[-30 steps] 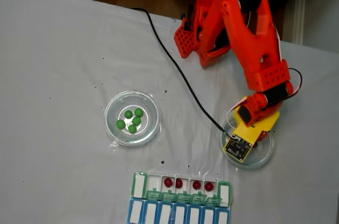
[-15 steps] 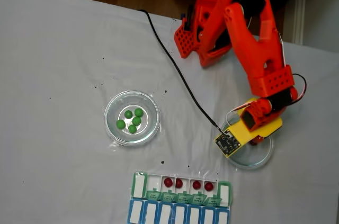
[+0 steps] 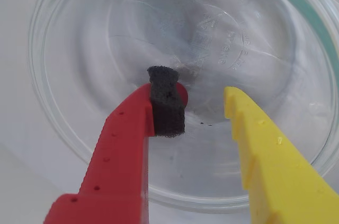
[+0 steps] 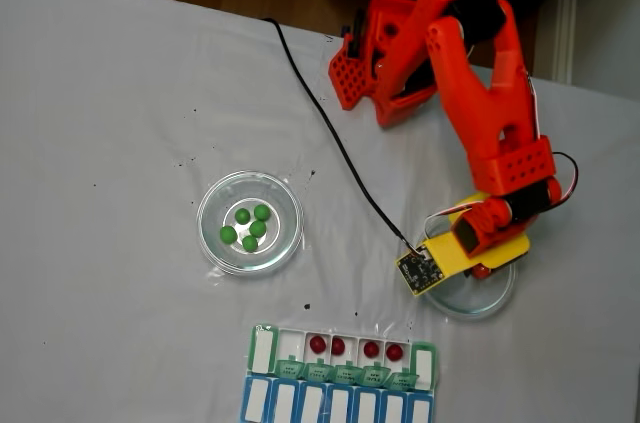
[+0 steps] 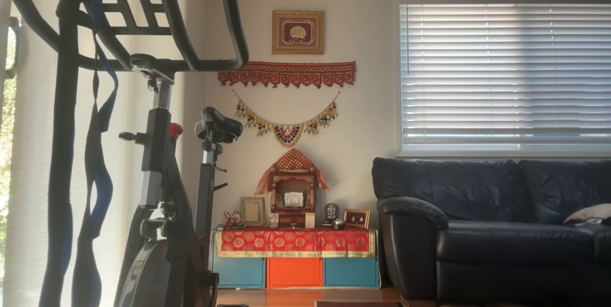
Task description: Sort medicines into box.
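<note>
On the white-covered worktop (image 4: 110,123) in the fixed view, a clear glass dish (image 4: 249,222) sits left of centre with five green medicines (image 4: 248,227) clustered inside it. At about five o'clock from that dish, along the bottom edge, lies the box (image 4: 341,375): its green-lidded row has open compartments, and four dark red medicines (image 4: 355,347) rest there, one in each of four neighbouring compartments; the blue-lidded row lies just below. A black cable (image 4: 330,133) runs from eleven o'clock down towards the arm's wrist. At about two o'clock from the box stands a second glass dish (image 4: 480,295), with the orange arm (image 4: 480,93) reaching over it from the base at twelve o'clock. In the wrist view the hand (image 3: 204,105) hangs over this dish (image 3: 74,128), its red finger (image 3: 119,155) with a black foam pad (image 3: 167,105) and its yellow finger (image 3: 265,155) set clearly apart, nothing gripped between them. A small dark red shape peeks from behind the pad at about one o'clock, possibly a medicine, though the pad hides most of it.
</note>
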Controlling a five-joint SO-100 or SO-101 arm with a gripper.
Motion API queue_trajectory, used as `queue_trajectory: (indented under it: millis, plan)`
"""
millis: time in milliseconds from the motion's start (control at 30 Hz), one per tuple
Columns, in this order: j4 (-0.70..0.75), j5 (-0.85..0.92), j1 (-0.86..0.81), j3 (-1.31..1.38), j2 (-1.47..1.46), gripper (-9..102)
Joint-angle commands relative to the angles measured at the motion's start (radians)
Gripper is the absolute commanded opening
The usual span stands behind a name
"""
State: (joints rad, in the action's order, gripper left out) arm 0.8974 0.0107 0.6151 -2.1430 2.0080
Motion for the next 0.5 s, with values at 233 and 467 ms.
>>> queue_trajectory:
  millis: [233, 467]
  plan:
    - [-0.193, 0.291, -0.014, -0.120, 0.196, 12]
    - [-0.236, 0.538, -0.058, -0.186, 0.235, 15]
